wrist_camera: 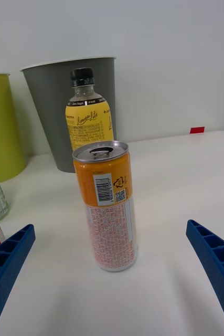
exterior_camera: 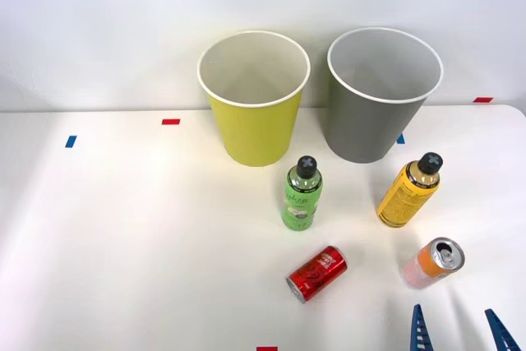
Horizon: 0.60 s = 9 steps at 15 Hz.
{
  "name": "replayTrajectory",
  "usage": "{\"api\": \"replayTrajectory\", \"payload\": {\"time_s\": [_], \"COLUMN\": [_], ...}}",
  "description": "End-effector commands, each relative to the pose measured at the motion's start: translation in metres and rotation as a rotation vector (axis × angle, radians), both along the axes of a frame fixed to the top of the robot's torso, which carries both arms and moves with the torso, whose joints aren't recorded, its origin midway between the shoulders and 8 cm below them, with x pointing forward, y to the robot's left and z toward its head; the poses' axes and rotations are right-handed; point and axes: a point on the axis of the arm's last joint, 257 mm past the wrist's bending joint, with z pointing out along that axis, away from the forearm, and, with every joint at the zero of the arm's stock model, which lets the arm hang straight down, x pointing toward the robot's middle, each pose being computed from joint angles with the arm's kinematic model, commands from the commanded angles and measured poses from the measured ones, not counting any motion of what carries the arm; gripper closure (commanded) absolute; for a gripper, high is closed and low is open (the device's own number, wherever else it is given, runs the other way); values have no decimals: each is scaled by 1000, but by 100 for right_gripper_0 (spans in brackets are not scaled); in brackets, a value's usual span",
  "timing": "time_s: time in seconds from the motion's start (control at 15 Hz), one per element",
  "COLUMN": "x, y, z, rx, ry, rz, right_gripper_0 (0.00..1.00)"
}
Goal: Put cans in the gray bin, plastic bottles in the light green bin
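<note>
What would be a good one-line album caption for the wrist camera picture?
Open blue fingers flank an upright pink-and-orange can, with the yellow bottle and gray bin behind it.

the robot's body shows as the right gripper [exterior_camera: 458, 328] alone: two fingers of saturated blue plastic with a matte finish. in the front view they appear at the lower right of the frame as two narrow, tapering blades with pointed tips. in the wrist view, the fingers [wrist_camera: 6, 265] sit at the lower left and lower right corners as thick blue bars with blunt, squared ends. their inner faces are smooth, with a row of ribs and open gaps behind them.
</note>
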Motion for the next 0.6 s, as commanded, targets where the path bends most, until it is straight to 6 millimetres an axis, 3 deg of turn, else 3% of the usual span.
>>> {"api": "replayTrajectory", "payload": {"time_s": [0.07,0.6], "x": [0,0], "y": [0,0], "z": [0,0], "rx": [0,0], "ry": [0,0], "rz": [0,0], "right_gripper_0": [0,0]}}
